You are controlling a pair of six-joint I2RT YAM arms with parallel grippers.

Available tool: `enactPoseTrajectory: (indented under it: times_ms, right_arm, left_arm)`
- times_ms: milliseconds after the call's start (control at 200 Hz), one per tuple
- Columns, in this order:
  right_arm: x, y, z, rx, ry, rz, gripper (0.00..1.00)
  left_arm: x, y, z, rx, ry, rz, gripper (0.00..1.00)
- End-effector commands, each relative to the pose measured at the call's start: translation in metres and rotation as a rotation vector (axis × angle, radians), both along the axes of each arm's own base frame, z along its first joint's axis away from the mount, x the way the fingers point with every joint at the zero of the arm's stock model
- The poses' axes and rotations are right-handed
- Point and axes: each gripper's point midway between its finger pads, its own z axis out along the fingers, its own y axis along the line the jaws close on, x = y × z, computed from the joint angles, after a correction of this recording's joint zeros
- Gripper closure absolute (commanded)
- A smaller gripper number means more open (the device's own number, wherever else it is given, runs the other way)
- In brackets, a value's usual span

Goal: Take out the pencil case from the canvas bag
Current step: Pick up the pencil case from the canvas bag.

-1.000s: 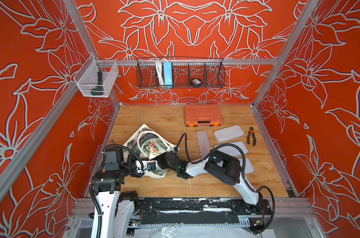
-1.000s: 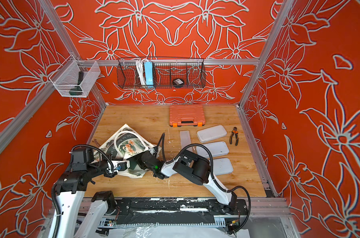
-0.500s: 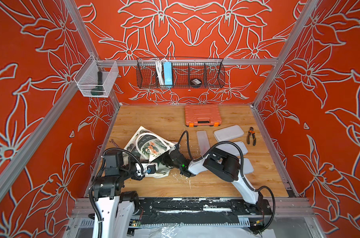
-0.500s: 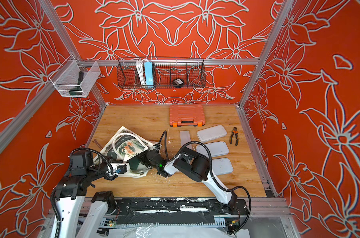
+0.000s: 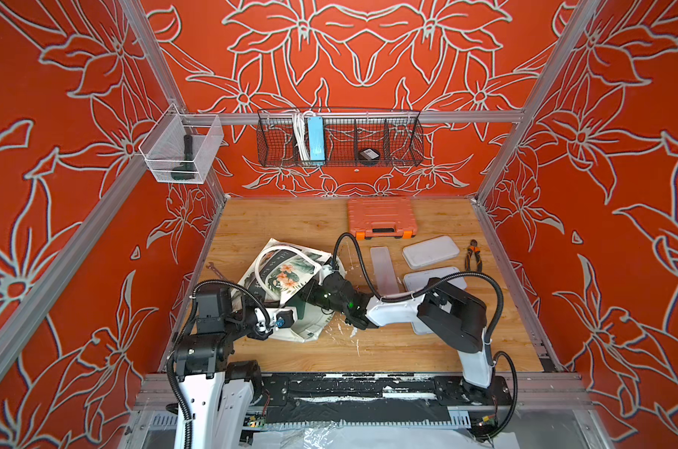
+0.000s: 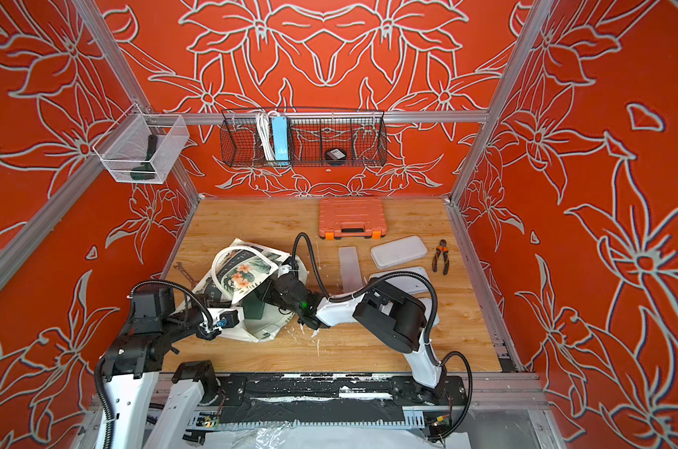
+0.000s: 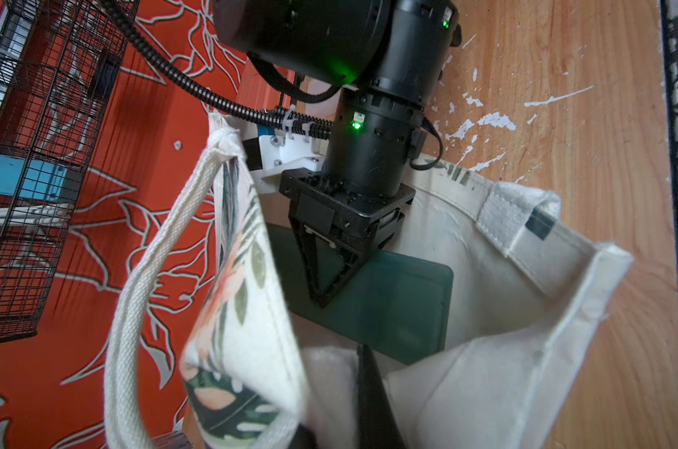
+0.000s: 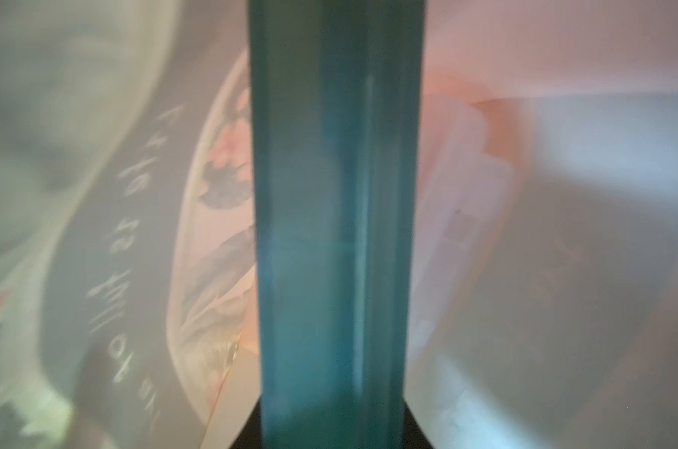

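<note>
Over wood table [image 5: 290, 217], right arm [image 5: 395, 311] stretches low into canvas bag [image 5: 286, 268].

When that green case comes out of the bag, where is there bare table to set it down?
Bare wood lies at the back left, between the bag and the orange case, and along the front rail. Crowded: the right middle, with pale trays and pliers; the left middle, taken by the bag.

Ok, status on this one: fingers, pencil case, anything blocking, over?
Left fingers shut on canvas bag rim, holding the mouth open. Right fingers shut on green pencil case, inside the bag. Case not yet out. Nothing across the mouth.
</note>
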Motion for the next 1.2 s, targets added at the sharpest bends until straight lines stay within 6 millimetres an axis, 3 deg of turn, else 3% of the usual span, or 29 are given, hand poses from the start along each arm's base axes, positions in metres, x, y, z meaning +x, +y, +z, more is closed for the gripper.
enactPoseTrajectory:
  times_ms: [0, 145, 590, 801, 936, 1196]
  right_arm:
    - [-0.001, -0.004, 0.035, -0.016, -0.126, 0.01, 0.79]
    - [-0.011, -0.009, 0.051, -0.043, -0.171, 0.029, 0.79]
    - [-0.031, -0.04, 0.068, -0.184, -0.244, 0.095, 0.78]
    - [-0.037, -0.054, 0.078, -0.119, -0.24, 0.076, 0.78]
    - [-0.042, -0.059, 0.087, -0.141, -0.25, 0.097, 0.78]
    - [-0.043, -0.075, 0.105, -0.179, -0.267, 0.094, 0.78]
  left_arm:
    - [-0.002, -0.007, 0.009, -0.004, -0.055, -0.059, 1.0]
    - [0.003, -0.005, 0.009, -0.002, -0.057, -0.036, 1.0]
    - [0.019, 0.001, 0.025, -0.248, 0.038, 0.185, 1.0]
    - [0.02, 0.003, 0.033, -0.4, 0.081, 0.305, 1.0]
    - [0.013, 0.002, 0.026, -0.425, 0.1, 0.319, 1.0]
    - [0.027, 0.012, -0.001, -0.448, 0.156, 0.41, 1.0]
